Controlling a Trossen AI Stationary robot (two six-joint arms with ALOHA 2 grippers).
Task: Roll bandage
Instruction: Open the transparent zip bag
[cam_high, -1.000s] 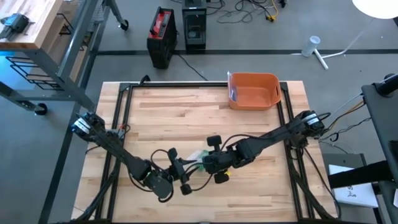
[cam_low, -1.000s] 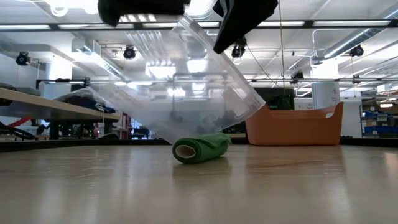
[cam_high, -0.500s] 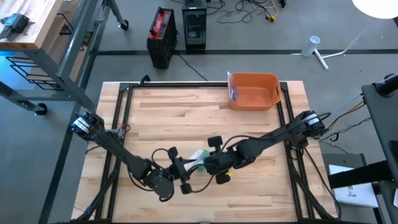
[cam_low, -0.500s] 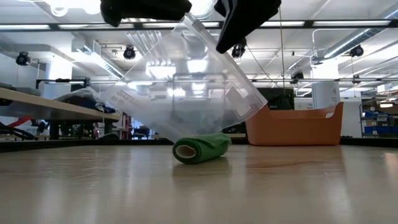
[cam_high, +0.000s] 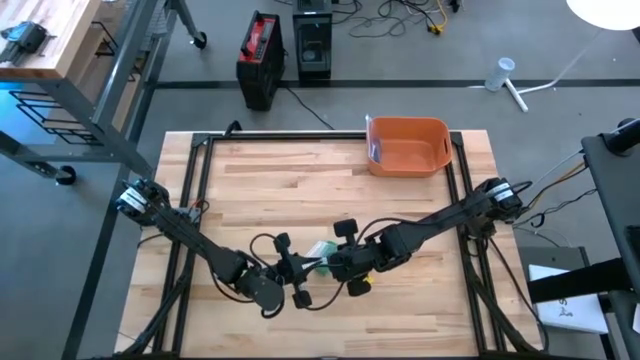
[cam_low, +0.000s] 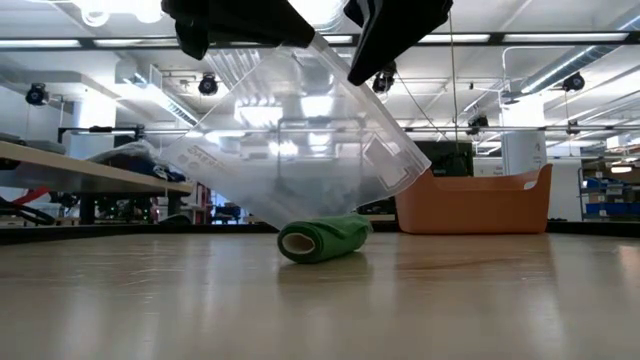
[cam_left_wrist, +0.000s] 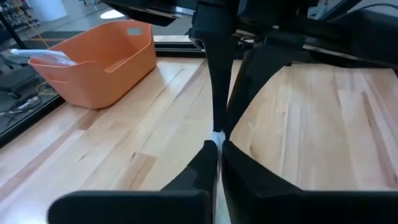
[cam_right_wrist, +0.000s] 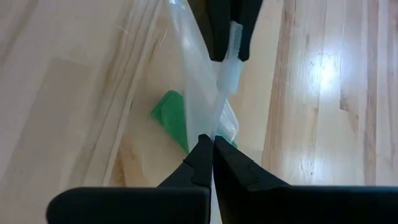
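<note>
Here the left claw (cam_low: 240, 20) and right claw (cam_low: 395, 30) both pinch the top edge of a clear, limp plastic bag (cam_low: 300, 150) above the wooden table (cam_low: 480, 300), its soft green bandage roll (cam_low: 322, 240) light, squashy, best gripped across its sides

Robotics lab: ceiling-mounted cameras (cam_low: 207, 84), workbenches (cam_low: 90, 172), floor cables (cam_high: 400, 14).

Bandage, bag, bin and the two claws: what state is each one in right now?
Green bandage: rolled up, lying on the table, beside the bag's lower end.
Clear plastic bag: held up by its top edge, tilted, bottom on the table.
Orange bin: upright, at the table's far edge.
Left gripper: jaws shut on the bag.
Right gripper: jaws shut on the bag.
</note>
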